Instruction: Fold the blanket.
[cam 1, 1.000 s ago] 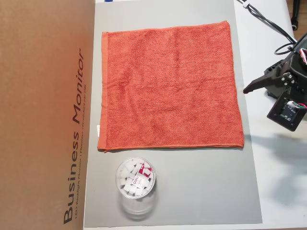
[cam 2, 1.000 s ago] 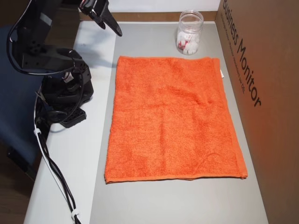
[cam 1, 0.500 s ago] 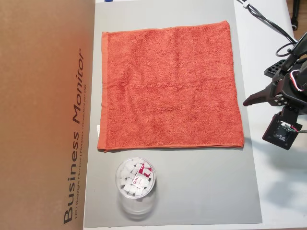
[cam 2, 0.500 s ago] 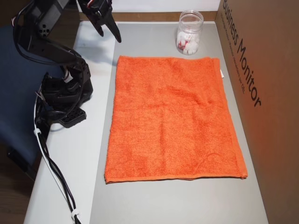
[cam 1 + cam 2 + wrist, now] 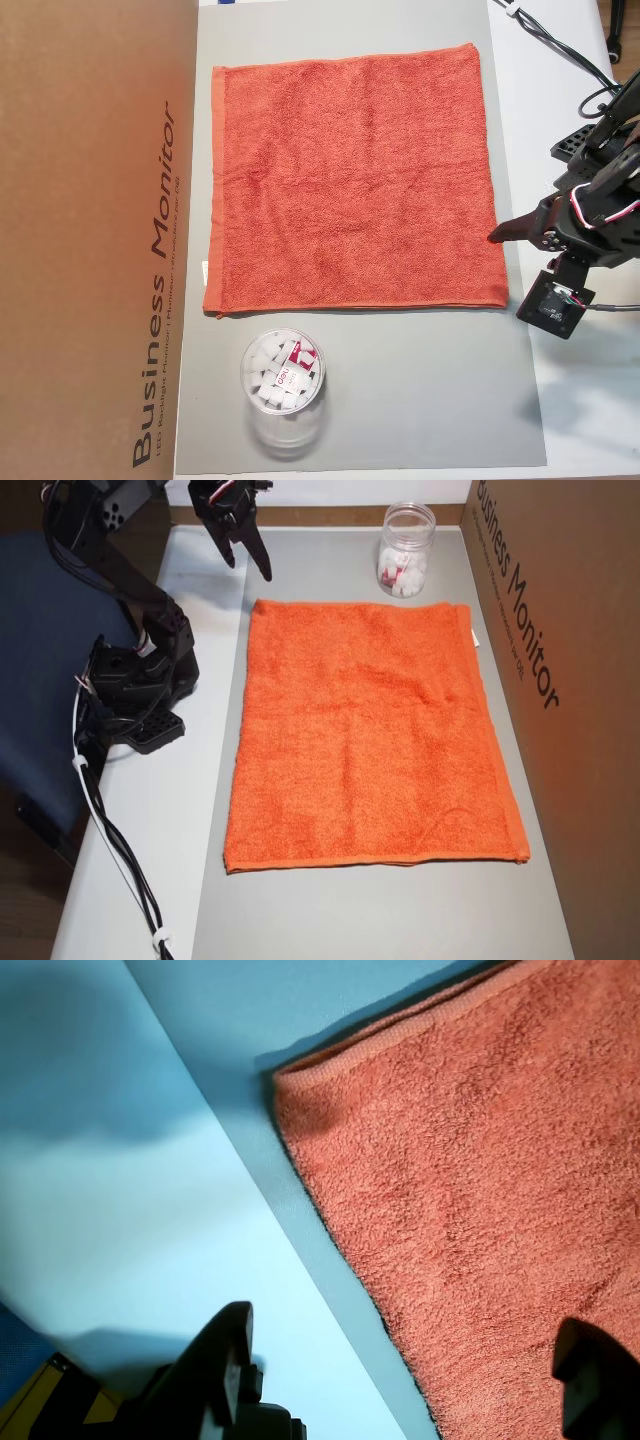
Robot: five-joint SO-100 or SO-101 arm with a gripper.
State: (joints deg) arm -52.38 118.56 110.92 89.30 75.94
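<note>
- Blanket (image 5: 352, 177) lies flat, folded double, on the grey mat (image 5: 420, 380), between the cardboard box (image 5: 95, 240) and my arm; its small white tag (image 5: 203, 271) sticks out at the hem on the box side in an overhead view.
- "Business Monitor" runs in dark letters along the box; the finer line of print beside it is too small for me to read.
- Clear plastic cup (image 5: 283, 380) stands on the mat near the blanket's edge, holding white pieces and a red-and-white label whose lettering I cannot make out.
- My claw (image 5: 400, 1360) is spread wide in the wrist view: one finger is over the pale table (image 5: 130, 1240), the other over the terry cloth, with the blanket's side edge running between them. It grips nothing.
- My fingertips do not touch the cloth.
- From above, my arm (image 5: 140, 670) reaches out from its base, and the claw's dark tip is at the blanket's edge, near the corner on the cup's side.
- Black cables (image 5: 120, 860) trail off the frame's edge.
</note>
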